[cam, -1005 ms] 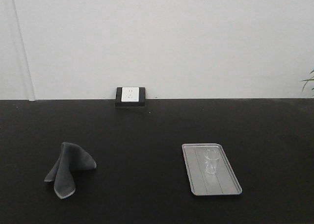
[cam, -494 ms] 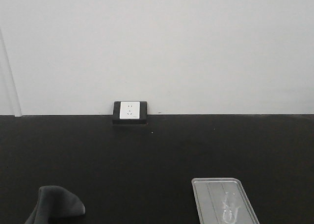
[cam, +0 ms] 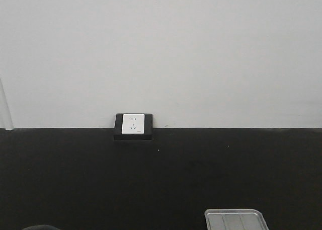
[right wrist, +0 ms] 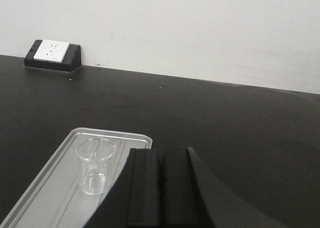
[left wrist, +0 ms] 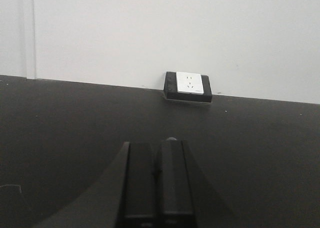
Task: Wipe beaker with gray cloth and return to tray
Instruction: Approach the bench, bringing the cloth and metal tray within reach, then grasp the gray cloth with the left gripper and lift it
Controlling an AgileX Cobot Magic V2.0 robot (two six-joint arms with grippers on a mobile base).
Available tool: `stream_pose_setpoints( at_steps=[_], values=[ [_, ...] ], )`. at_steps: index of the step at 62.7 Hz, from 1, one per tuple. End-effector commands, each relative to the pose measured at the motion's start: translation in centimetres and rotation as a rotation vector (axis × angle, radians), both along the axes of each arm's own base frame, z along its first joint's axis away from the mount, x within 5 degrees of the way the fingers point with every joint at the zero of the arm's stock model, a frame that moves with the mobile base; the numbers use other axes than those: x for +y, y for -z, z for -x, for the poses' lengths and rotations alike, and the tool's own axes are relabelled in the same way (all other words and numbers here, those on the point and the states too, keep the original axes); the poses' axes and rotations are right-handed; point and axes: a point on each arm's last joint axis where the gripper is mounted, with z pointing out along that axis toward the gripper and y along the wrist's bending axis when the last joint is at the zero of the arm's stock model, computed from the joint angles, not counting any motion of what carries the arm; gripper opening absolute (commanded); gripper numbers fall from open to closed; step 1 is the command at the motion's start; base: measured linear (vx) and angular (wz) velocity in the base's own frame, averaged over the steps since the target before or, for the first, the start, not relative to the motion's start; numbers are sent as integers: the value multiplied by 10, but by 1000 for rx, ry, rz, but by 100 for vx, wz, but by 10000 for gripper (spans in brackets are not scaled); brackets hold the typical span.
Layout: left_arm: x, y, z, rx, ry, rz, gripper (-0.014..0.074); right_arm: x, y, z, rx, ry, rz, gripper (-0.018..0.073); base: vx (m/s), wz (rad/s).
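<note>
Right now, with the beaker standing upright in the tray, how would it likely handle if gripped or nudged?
The beaker looks like thin, clear glass: probably light, fragile and slippery to grip. It stands upright on the ribbed tray, so a sideways nudge may tip it; being round, it would then likely roll.

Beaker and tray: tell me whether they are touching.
Touching. The right wrist view shows the beaker standing upright on the flat base of the tray, inside its rim, with no gap under it.
</note>
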Motion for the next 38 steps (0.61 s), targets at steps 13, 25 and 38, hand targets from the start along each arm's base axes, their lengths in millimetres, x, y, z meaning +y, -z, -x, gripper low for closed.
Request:
stream_pose_setpoints(
  at_steps=[13, 25, 38],
  values=[
    [0, 2, 1, -75, 1, 8, -6, 1, -6, 0, -87, -12, 8, -11, 10, 1],
    [0, 2, 1, -75, 1, 8, -6, 1, -6, 0, -87, -12, 8, -11, 7, 0],
    [0, 2, 1, -75, 1, 8, -6, 1, -9, 0, -112, -16, -30, -11, 4, 0]
  ],
)
